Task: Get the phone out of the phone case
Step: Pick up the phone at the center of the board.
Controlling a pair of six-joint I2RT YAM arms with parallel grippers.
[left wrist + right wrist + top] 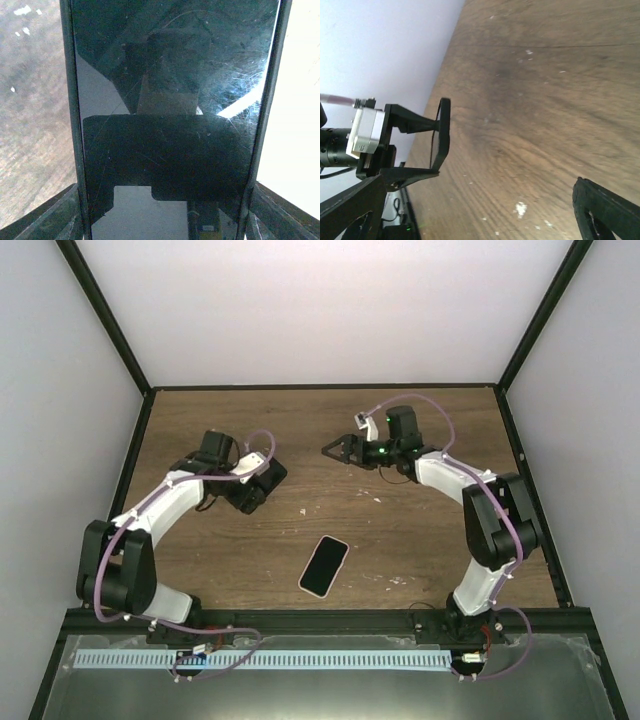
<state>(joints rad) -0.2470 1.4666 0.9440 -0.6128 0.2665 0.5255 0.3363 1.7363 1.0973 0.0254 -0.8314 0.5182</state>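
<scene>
My left gripper (262, 480) hangs over the table's left half, shut on the long edges of the phone (170, 100), a thin black slab with a scratched glossy screen. The right wrist view has that phone (440, 142) edge-on between the left fingers (412, 120), lifted off the wood. The phone case (324, 566) lies flat near the front middle of the table, dark with a pale pink rim. My right gripper (335, 450) is open and holds nothing. It points left toward the left gripper with a gap between them, and in its own view its jaws (480, 200) stand wide apart.
The brown wooden table (420, 530) is boxed in by white walls with a black frame (110, 330). Small white specks (521, 208) dot the wood. A metal ledge with a white strip (300, 660) runs along the near edge behind the arm bases.
</scene>
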